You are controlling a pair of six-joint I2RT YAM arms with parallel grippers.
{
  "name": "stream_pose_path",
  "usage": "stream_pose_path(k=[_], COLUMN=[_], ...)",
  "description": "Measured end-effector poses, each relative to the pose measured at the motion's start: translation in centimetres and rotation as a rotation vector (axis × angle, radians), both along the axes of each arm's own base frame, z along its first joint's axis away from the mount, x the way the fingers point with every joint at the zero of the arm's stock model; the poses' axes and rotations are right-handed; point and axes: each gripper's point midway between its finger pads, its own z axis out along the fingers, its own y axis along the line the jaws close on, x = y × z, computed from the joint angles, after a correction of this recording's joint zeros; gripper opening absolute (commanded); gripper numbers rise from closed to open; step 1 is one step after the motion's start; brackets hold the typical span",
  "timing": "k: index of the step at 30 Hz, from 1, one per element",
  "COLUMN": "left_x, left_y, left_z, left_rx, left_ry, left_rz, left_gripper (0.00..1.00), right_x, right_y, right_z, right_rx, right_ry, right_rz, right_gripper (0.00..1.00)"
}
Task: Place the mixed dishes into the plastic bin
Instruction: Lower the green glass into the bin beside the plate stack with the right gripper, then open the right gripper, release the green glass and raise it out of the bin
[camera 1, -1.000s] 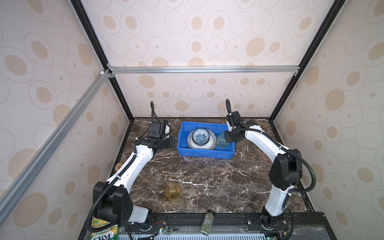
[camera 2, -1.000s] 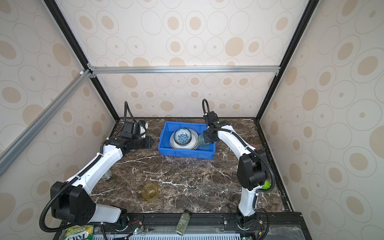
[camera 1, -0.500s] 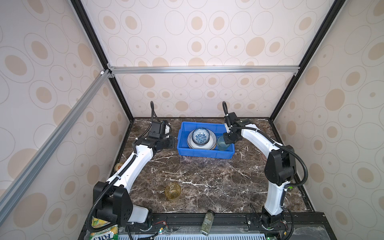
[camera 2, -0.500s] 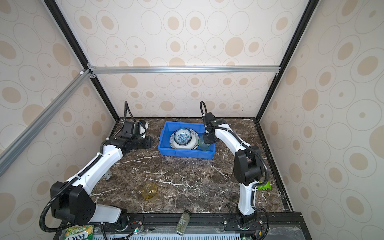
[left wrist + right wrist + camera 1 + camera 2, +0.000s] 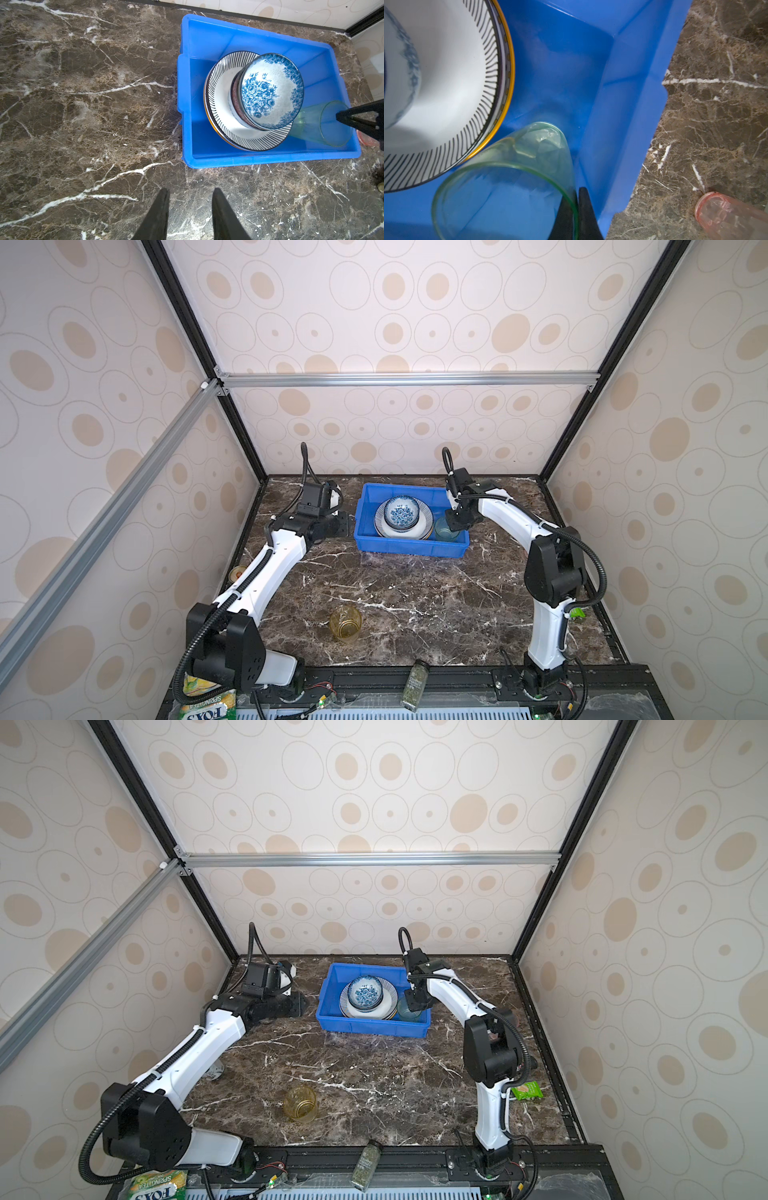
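Marble tabletop (image 5: 395, 597): we see the right gripper (image 5: 574, 196) clamped on the rim of the green tumbler (image 5: 508, 182), which sits tilted inside the blue bin (image 5: 623, 104). The left gripper (image 5: 190, 190) is half-open and empty. Next, we reckon: settle it, then release.

Left arm (image 5: 270, 564): reaches from its base at the near left out to the far left, forearm sloping upward, wrist bent so the tool points inward toward the middle. Left gripper (image 5: 190, 192): jaws partly apart, with nothing between them.

Right arm (image 5: 511, 514): lower link upright over its base at the near right, elbow raised, forearm stretched forward and inward, wrist angled down. Right gripper (image 5: 576, 195): jaws closed on the wall of a green glass (image 5: 529, 149), one finger inside the rim, the other outside.
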Motion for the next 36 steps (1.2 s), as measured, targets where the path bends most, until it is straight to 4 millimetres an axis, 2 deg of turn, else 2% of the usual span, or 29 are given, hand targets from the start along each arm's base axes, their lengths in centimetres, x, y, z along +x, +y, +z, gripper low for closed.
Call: stream_pose_path(k=[12, 15, 26, 36], left_x=[0.00, 0.00, 0.01, 0.01], left_y=[0.00, 0.00, -0.02, -0.02], left_z=[-0.01, -0.01, -0.01, -0.02], left_rx=[0.000, 0.000, 0.000, 0.000], left_ry=[0.000, 0.000, 0.000, 0.000], left_rz=[0.000, 0.000, 0.000, 0.000], left_gripper=[0.35, 0.35, 0.35, 0.36], right_x=[0.23, 0.27, 0.44, 0.36], right_y=[0.06, 0.06, -0.25, -0.27], right_z=[-0.24, -0.24, -0.49, -0.58], right_rx=[-0.005, -0.007, -0.033, -0.035], right_ry=[0.003, 0.005, 0.022, 0.027], right_rz=[0.007, 0.007, -0.003, -0.003], right_gripper=[0.00, 0.06, 0.18, 0.23])
